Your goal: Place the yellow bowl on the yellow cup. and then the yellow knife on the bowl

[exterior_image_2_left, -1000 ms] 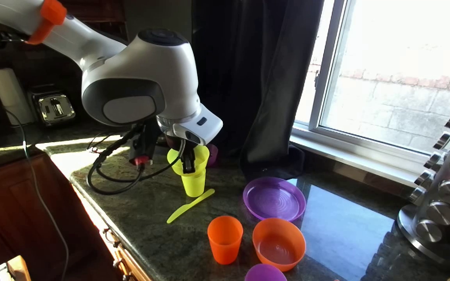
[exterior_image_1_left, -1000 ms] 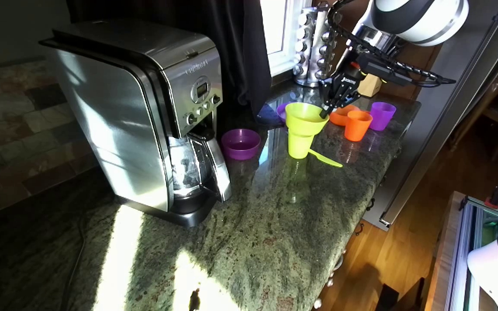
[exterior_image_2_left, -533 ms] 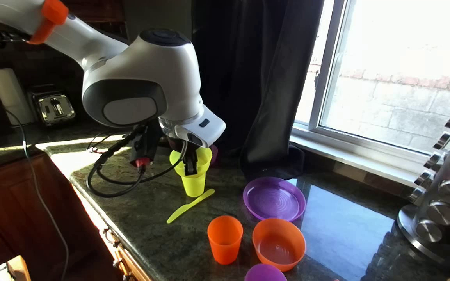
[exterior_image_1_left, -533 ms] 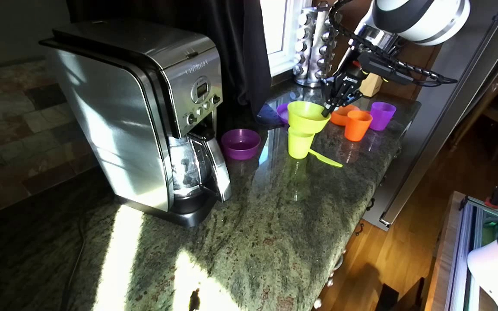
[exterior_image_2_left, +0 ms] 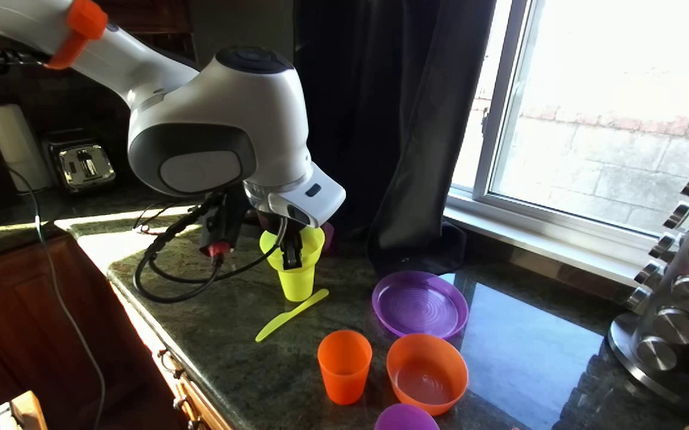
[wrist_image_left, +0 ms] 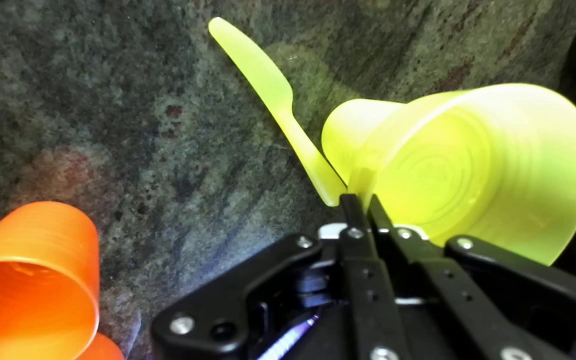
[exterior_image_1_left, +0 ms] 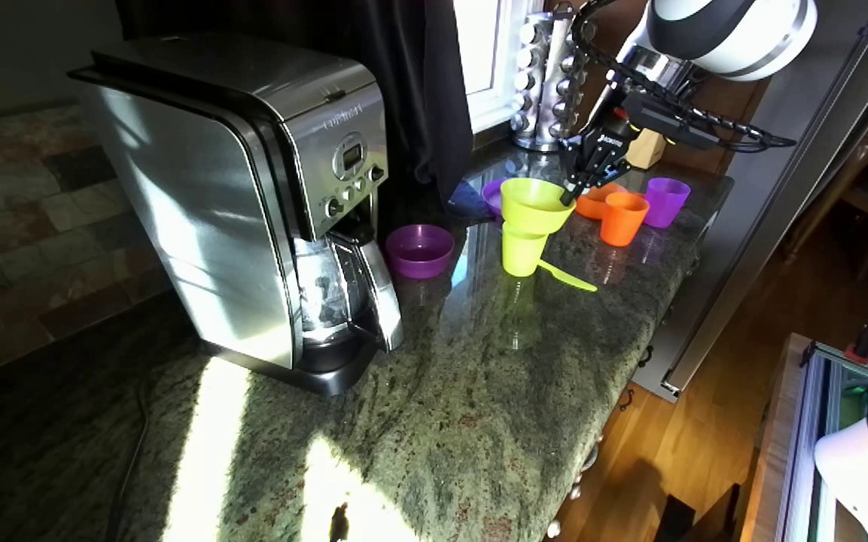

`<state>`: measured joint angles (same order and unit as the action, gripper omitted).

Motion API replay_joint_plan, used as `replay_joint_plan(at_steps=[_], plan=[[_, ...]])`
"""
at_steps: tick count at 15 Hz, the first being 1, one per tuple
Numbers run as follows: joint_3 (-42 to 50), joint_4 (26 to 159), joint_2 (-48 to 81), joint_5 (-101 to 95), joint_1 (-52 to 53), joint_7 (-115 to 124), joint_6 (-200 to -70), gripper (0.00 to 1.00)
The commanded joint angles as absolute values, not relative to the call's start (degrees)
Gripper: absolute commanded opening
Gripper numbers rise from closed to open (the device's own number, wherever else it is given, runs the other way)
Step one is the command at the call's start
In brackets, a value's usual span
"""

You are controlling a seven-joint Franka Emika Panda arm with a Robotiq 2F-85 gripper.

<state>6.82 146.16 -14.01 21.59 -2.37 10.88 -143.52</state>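
Note:
The yellow bowl [exterior_image_1_left: 537, 209] is directly above the yellow cup [exterior_image_1_left: 522, 254], set slightly off-centre; whether it rests fully on the rim I cannot tell. My gripper [exterior_image_1_left: 568, 197] is shut on the bowl's rim, which runs between its fingertips in the wrist view. There, the bowl [wrist_image_left: 537, 170] covers the cup's mouth, leaving only part of the cup's wall [wrist_image_left: 350, 125] visible. The cup stands upright on the counter. Flat beside its base lies the yellow knife [exterior_image_2_left: 291, 315], its handle close to the cup, and nothing holds it.
An orange cup [exterior_image_2_left: 345, 367], an orange bowl [exterior_image_2_left: 431, 382], a purple plate [exterior_image_2_left: 420, 304] and a purple cup [exterior_image_1_left: 665, 202] stand near the yellow stack. A purple bowl [exterior_image_1_left: 420, 252] sits by the coffee maker [exterior_image_1_left: 253, 203]. A spice rack [exterior_image_2_left: 679, 286] is by the window.
Held by the gripper, the bowl has shifted slightly over the cup, toward the orange dishes, and more of the cup's upper edge shows. Cup and knife have not moved.

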Motion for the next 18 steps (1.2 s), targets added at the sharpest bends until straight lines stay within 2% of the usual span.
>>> replay_joint_plan(at_steps=[1,18], plan=[[6.6,145.4,-13.1,23.3,-2.4,10.3,-143.1,0.01],[6.0,144.5,-11.8,22.6,-2.4,10.5,-142.6,0.01]])
